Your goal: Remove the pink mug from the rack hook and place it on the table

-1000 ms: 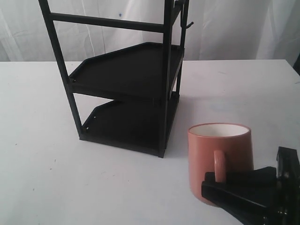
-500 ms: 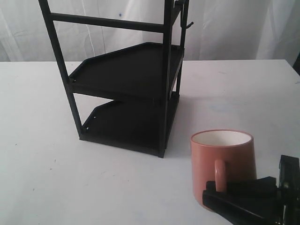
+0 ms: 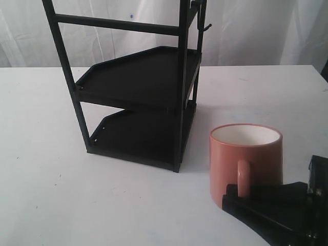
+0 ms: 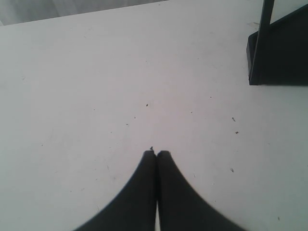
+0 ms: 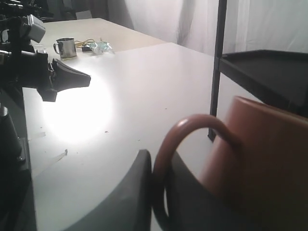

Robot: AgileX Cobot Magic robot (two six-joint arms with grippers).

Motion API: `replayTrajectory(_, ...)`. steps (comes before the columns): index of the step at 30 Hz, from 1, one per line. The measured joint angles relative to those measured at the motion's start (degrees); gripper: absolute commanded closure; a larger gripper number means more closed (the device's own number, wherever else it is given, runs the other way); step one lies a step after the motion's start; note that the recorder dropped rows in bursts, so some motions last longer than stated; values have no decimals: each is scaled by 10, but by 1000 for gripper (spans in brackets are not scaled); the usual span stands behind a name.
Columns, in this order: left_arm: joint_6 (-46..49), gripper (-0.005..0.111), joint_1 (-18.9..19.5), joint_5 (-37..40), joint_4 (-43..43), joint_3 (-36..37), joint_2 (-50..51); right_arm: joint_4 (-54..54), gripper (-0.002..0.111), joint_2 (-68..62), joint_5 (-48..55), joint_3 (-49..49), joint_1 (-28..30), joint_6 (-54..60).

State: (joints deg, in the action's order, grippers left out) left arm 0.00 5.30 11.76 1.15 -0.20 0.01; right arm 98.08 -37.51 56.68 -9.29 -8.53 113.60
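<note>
Right end effector clamped on handle | pink mug upright, body just beyond it

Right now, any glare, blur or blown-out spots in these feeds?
Right wrist view: blown-out glare patch on the table; pink mug close and soft. Left wrist view: even light, specks sharp, left gripper a featureless black silhouette. Exterior view: sharp; rack casts a faint shadow beside it.
</note>
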Motion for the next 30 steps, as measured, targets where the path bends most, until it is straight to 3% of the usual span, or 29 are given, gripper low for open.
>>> replayTrajectory(30, -14, 107, 0, -21, -21, 0, 0, 5, 108, -9, 1, -3, 0, 9)
